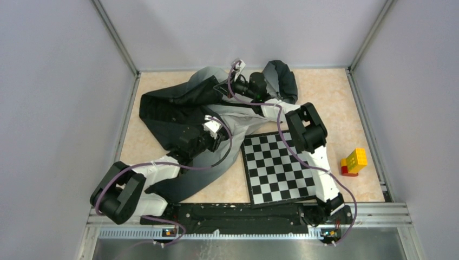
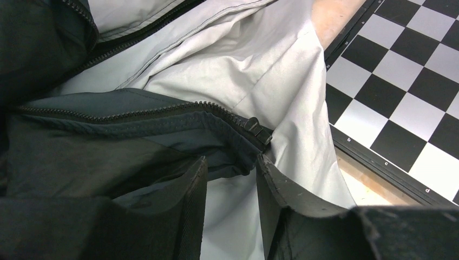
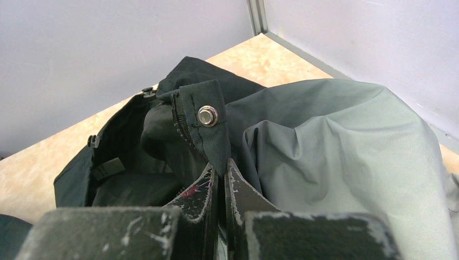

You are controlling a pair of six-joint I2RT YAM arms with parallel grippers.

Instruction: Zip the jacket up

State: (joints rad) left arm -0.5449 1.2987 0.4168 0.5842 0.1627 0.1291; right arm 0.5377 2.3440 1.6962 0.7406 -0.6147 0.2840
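The jacket (image 1: 184, 116) lies crumpled across the table, light grey fading to dark charcoal, its front open. In the left wrist view its dark zipper edge runs across, with the zipper slider (image 2: 257, 129) just beyond the fingertips. My left gripper (image 2: 231, 169) is open and empty, low over the grey lining; it sits at the jacket's middle in the top view (image 1: 219, 138). My right gripper (image 3: 221, 165) is shut on a dark jacket flap with a metal snap (image 3: 208, 115), held up at the back (image 1: 223, 88).
A chessboard (image 1: 279, 168) lies right of the jacket, its edge under the fabric, and shows in the left wrist view (image 2: 411, 81). A yellow and red block (image 1: 353, 161) stands at the right. Grey walls close in the table on three sides.
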